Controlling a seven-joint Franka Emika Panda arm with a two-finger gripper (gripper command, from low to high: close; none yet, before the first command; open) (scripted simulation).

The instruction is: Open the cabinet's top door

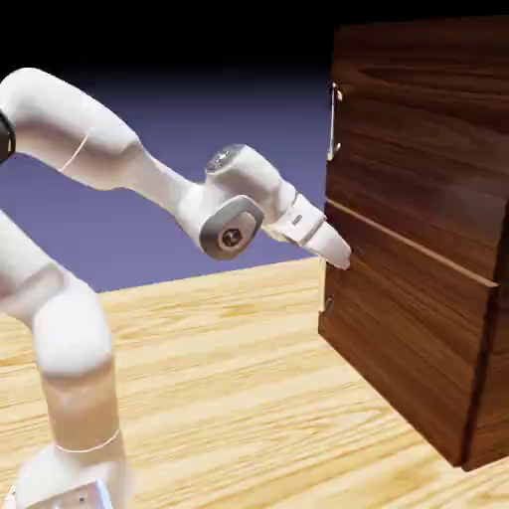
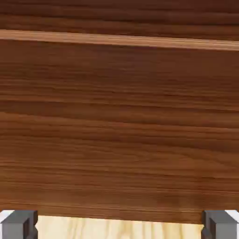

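The cabinet (image 1: pixel 418 298) is a big dark wood-grain box at the exterior view's right. Its top door (image 1: pixel 427 129) carries a slim vertical silver handle (image 1: pixel 333 121) near its left edge. My gripper (image 1: pixel 341 256) points at the cabinet's front just below the seam between the two panels, well under that handle. In the hand view dark wood (image 2: pixel 119 126) fills nearly everything, with a pale seam line (image 2: pixel 119 40) near the top. My gripper (image 2: pixel 119 227) stands open: the grey fingertips (image 2: pixel 18 225) sit far apart with nothing between them. No handle shows in the hand view.
The lower panel (image 1: pixel 398 348) has a small handle (image 1: pixel 328 303) near its left edge, just beneath my gripper. The light wooden table (image 1: pixel 229 398) runs under the arm and shows as a strip (image 2: pixel 116 229) at the bottom of the hand view.
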